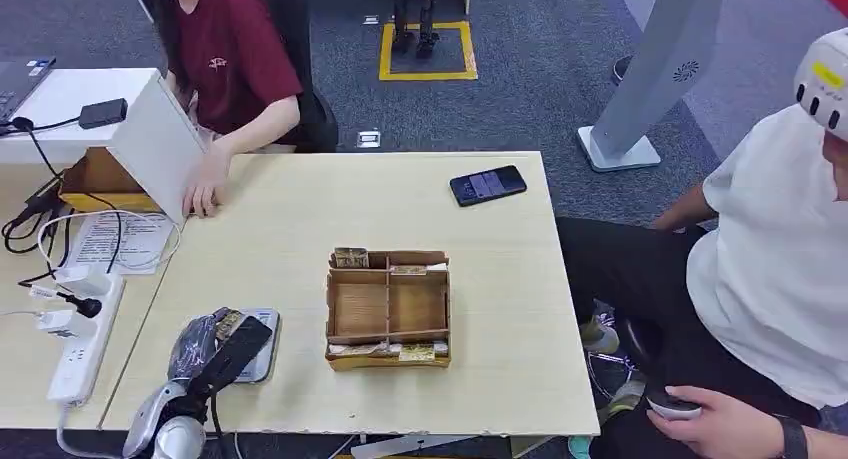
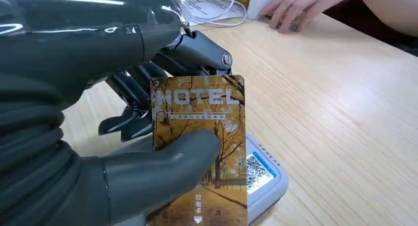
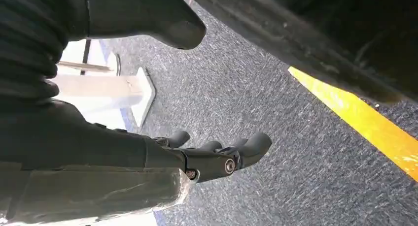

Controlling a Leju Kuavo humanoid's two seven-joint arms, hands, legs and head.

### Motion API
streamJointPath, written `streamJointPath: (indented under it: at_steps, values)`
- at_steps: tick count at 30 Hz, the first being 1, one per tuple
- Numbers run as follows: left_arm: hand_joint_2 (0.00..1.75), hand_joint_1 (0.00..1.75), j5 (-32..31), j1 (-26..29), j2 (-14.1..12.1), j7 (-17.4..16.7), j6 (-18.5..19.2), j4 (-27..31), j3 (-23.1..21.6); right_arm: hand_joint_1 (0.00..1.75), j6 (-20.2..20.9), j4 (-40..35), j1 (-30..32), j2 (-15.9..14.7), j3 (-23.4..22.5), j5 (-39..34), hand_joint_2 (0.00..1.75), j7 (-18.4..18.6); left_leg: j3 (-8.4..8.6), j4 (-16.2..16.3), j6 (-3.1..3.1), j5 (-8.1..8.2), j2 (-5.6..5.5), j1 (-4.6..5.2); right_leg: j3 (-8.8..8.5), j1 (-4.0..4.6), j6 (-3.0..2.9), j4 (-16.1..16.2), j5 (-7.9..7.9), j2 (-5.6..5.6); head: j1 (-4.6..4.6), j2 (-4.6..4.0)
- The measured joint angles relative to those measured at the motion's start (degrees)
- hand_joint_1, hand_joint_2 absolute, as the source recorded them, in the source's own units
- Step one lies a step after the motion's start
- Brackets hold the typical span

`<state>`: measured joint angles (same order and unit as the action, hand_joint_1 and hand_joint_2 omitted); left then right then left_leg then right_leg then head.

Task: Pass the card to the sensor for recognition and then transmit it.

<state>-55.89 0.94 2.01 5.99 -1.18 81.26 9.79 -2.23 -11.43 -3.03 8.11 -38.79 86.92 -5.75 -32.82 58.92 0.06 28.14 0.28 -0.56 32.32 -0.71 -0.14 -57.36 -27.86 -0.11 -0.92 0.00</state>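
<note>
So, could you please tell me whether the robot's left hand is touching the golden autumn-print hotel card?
Touching. In the left wrist view the left hand holds the card, its grey thumb pressed across the card's face.

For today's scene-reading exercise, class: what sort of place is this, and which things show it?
Probably a robot lab or test room set up as a mock hotel desk: the left robot hand holds a hotel card over a sensor, with a power strip and yellow floor marking nearby.
</note>
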Motion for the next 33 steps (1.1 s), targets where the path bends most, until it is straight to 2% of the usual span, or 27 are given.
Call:
streamJointPath:
  at_steps: [9,11,13,14,16,18,22,26,30,33]
  values:
    - [1.75,1.75,-1.2,-0.3,0.8,0.0,0.1,-0.3,0.0,0.0,0.0,0.0,0.0,0.1,0.0,0.0,1.75,0.0,0.05,0.0,0.0,0.0,0.0,0.01,-0.06,0.0,0.0,0.0,0.0,-0.01,-0.02,0.0]
    - [1.75,1.75,0.2,-0.3,1.0,0.8,0.7,-0.3,0.0,0.0,0.0,0.0,0.0,0.2,0.0,0.2,1.75,-0.1,0.05,0.0,0.0,0.0,0.0,0.01,-0.06,0.0,0.0,0.0,0.0,-0.01,-0.02,0.0]
    - [1.75,1.75,5.7,-0.5,1.6,3.1,2.7,-0.3,0.4,0.0,0.0,0.0,0.0,0.2,0.0,0.4,1.75,-0.3,0.05,0.0,0.0,0.0,-0.01,0.01,-0.07,0.0,0.0,0.0,0.0,-0.01,-0.02,0.0]
    - [1.75,1.75,10.9,-0.6,2.1,4.5,4.5,-0.2,1.0,0.0,0.0,0.0,0.0,0.2,0.0,0.6,1.75,-0.3,0.05,0.0,0.0,0.0,-0.01,0.01,-0.07,0.0,0.0,0.0,0.0,-0.01,-0.02,0.0]
    - [1.75,1.75,26.2,-0.8,3.4,6.7,9.8,0.6,2.6,0.0,0.0,0.0,0.0,0.2,0.0,0.9,1.75,-0.4,0.04,0.0,0.01,-0.01,-0.01,0.01,-0.06,0.0,0.0,0.0,0.0,-0.03,-0.02,0.0]
    - [1.75,1.75,34.5,-0.9,4.3,6.7,11.7,1.9,3.7,0.0,0.0,0.0,0.0,0.2,-0.1,1.1,1.75,-0.5,0.04,0.0,0.0,0.0,-0.01,0.01,-0.06,0.0,0.0,0.0,0.0,-0.01,-0.02,0.0]
    - [1.75,1.75,35.6,-1.2,5.0,6.6,12.4,3.0,4.8,0.0,0.0,0.0,0.0,0.2,-0.1,1.1,1.75,-0.5,0.04,0.0,0.0,0.0,0.0,0.01,-0.04,0.0,0.0,0.0,0.0,-0.01,-0.02,0.0]
    - [1.75,1.75,43.6,-1.7,5.9,7.6,13.2,3.8,6.2,0.0,0.0,0.0,0.0,0.2,-0.2,1.2,1.75,-0.4,0.03,0.0,0.0,0.0,-0.02,0.0,-0.02,0.0,0.0,0.0,0.0,-0.03,-0.02,0.0]
    - [1.75,1.75,51.4,-4.7,7.0,5.6,13.3,6.9,6.9,0.0,0.1,0.0,-0.1,0.2,-0.7,1.7,1.75,0.1,0.01,0.0,0.0,-0.01,-0.05,-0.01,-0.03,0.0,0.0,0.0,0.0,-0.05,-0.02,0.0]
    - [1.75,1.75,53.5,-7.8,7.1,4.6,13.1,8.5,6.9,0.0,0.4,0.0,-0.2,0.2,-1.0,1.9,1.75,0.2,0.03,0.0,-0.01,-0.02,-0.03,0.0,-0.05,0.0,0.0,0.0,0.03,-0.05,-0.02,0.0]
